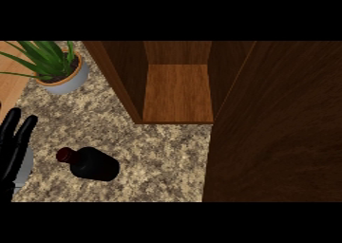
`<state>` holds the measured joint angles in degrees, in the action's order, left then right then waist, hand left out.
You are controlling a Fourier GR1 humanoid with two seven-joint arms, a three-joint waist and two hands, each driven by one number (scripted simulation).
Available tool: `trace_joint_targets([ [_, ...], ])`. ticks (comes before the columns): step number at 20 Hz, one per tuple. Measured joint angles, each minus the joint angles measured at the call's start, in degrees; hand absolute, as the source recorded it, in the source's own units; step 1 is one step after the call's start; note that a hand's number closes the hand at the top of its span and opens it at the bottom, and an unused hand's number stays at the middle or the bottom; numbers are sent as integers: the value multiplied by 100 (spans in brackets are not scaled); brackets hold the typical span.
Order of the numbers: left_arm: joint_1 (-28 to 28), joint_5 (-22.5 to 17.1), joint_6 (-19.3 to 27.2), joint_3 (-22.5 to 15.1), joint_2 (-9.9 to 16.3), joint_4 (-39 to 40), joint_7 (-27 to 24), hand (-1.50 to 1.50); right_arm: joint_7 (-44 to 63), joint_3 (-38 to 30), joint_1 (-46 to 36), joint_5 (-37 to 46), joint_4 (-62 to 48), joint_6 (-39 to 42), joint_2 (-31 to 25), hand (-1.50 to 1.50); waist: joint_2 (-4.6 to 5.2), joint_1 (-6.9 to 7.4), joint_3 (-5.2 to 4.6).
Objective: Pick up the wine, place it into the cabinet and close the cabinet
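Observation:
The wine (90,163) is a dark, squat bottle with a dark red neck, on the speckled counter (160,147) at the lower left of middle. The cabinet (177,95) is dark wood and stands open at the top middle, its lighter shelf bare. Its open door (279,123) fills the right side of the view. My left hand (7,142) rests open at the left edge, fingers up, a short way left of the bottle and apart from it. My right hand shows nowhere in the view.
A potted plant (60,66) with long green leaves stands at the upper left, beside the cabinet's left wall. A strip of light wood (5,80) runs along the far left beyond the counter's edge.

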<state>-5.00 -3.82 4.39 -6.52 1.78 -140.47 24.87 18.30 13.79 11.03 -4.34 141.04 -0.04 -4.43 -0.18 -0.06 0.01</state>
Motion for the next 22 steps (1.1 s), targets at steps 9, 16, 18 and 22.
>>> trace_joint_targets([
  [9, 354, 336, 447, -269, 4, -155, 963, -150, 686, 805, -292, 412, 168, -489, 138, -150, -1, -8, -1],
  [16, 496, 430, 560, -163, 87, -133, 1216, -150, 1134, 1143, -740, 581, 168, -907, 181, -150, -2, -10, -3],
  [18, 569, 429, 593, -62, 142, -139, 1366, -150, 1245, 1203, -797, 602, 185, -998, 159, -150, -3, -13, -4],
  [22, 622, 374, 566, 162, 230, -120, 1410, -150, 1345, 1268, -863, 647, 213, -1151, 60, -150, -6, -26, -5],
])
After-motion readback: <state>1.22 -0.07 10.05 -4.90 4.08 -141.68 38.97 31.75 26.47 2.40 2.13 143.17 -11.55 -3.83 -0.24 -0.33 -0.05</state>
